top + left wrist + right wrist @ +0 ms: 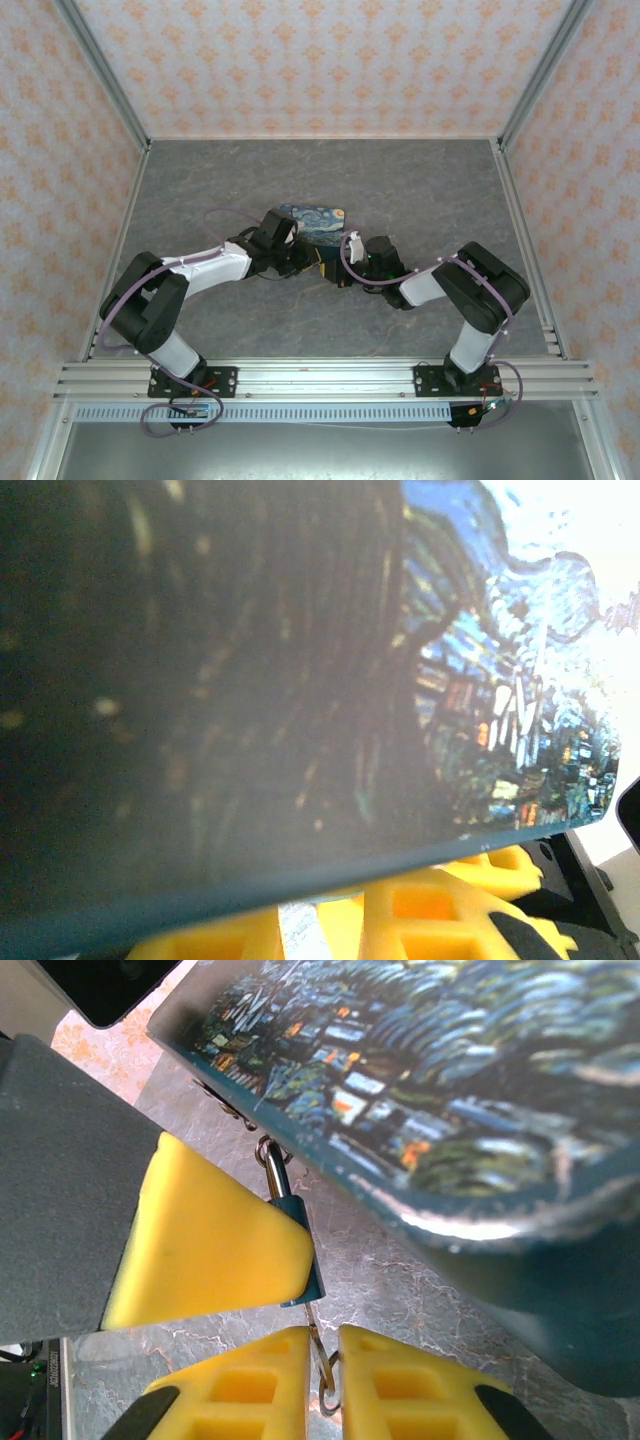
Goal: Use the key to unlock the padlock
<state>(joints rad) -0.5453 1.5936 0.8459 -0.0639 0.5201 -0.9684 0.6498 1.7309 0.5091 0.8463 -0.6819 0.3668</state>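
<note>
Three pink patterned walls enclose a grey marbled tabletop; aluminium-framed.

Grey marbled table -- slab veined pale, bare over most of its area. Aluminium rail spans near edge. Left arm base and right arm base bolted onto rail, well apart. Painted night-sky box beyond rail, near table's middle -- flat on slab or tilted off it, cannot tell.

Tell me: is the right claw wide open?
No, the right claw is pinched nearly shut on the thin key below the padlock.
</note>
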